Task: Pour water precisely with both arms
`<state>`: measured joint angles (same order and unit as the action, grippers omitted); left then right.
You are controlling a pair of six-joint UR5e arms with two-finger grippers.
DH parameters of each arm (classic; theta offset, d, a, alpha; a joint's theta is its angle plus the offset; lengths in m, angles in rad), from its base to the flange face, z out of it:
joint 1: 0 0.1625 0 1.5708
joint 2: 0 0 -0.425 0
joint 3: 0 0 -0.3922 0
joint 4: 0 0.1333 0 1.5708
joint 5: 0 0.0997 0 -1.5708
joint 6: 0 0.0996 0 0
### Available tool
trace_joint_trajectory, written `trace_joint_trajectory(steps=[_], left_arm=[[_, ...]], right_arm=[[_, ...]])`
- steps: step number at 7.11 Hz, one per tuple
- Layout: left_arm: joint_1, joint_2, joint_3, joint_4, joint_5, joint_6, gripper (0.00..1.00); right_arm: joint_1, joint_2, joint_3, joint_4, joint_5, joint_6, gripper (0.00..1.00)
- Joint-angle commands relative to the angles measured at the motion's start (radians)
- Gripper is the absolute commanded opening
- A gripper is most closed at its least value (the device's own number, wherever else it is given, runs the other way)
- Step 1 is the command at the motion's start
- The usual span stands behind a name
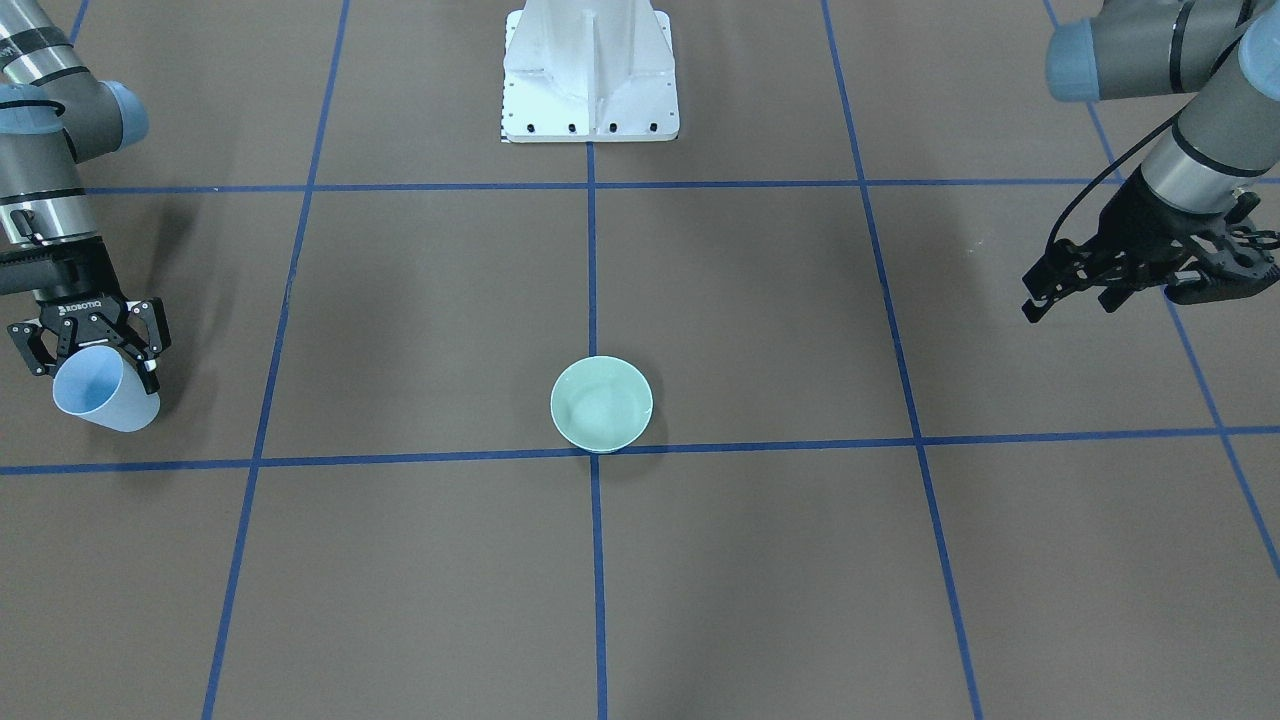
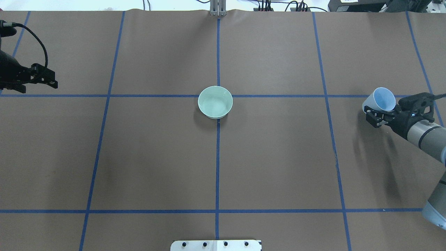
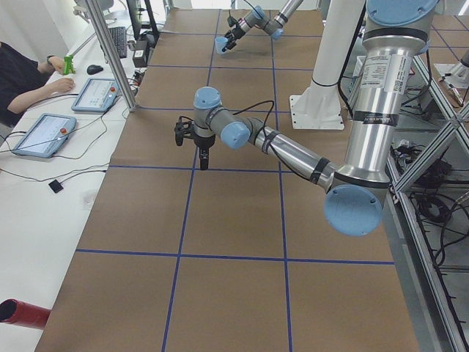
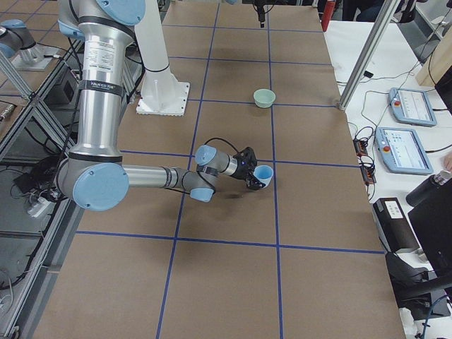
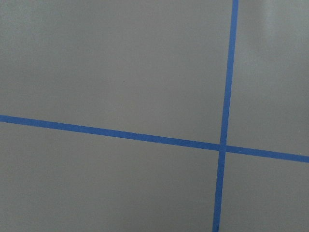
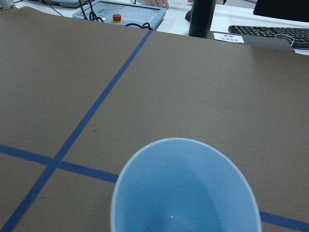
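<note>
- Right gripper (image 1: 95,345): jaws clamp the tilted light-blue cup (image 1: 100,392).
- Water (image 6: 171,217): a faint glint low inside that cup; amount unclear.
- Left gripper (image 1: 1072,290): jaws apart, holding nothing.
- Pale-green bowl (image 1: 601,403): between both sets of jaws, well apart from each.

Soft, even light is falling from above on the brown desk (image 2: 278,167), keeping it moderately bright with no hard glare. In the overhead view the bowl (image 2: 215,101) is casting a faint, blurred shadow toward 7 o'clock. The right arm (image 2: 423,136) is throwing a wider, smeared one the same way. The white pedestal (image 1: 590,70) is washing out at 12 o'clock in the front-facing view. The cup (image 6: 183,193) is looking slightly soft close to the right wrist camera.
</note>
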<state>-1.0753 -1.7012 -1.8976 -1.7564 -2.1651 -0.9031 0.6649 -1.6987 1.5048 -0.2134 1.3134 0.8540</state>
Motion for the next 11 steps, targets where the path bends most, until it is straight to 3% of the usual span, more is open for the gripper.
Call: trace_joint_trajectory(steps=[1,2,3,6,7,8,9,11], left_arm=[[0.000,0.000,0.000,0.000,0.001,0.001,1.00],[0.000,0.000,0.000,0.000,0.001,0.001,1.00],[0.000,0.000,-0.001,0.000,0.001,0.001,1.00],[0.000,0.000,-0.001,0.000,0.001,0.001,1.00],[-0.002,0.000,-0.003,0.000,-0.001,0.001,1.00],[-0.002,0.000,-0.005,0.000,-0.001,0.001,1.00],[-0.002,0.000,-0.006,0.000,-0.001,0.001,1.00],[-0.002,0.002,-0.008,0.002,-0.001,0.001,1.00]], right_arm=[[-0.004,-0.002,-0.002,-0.001,-0.009,-0.024,0.06],[-0.005,-0.007,-0.005,-0.001,-0.010,-0.033,0.08],[-0.005,-0.006,-0.014,0.000,-0.011,-0.036,0.18],[-0.005,-0.004,-0.028,0.002,-0.010,-0.035,0.22],[-0.005,-0.001,-0.028,0.002,-0.010,-0.035,0.40],[-0.004,-0.002,-0.029,0.002,-0.010,-0.035,0.48],[-0.004,-0.004,-0.029,0.006,-0.011,-0.036,0.98],[-0.002,-0.010,-0.025,0.012,-0.010,-0.036,1.00]])
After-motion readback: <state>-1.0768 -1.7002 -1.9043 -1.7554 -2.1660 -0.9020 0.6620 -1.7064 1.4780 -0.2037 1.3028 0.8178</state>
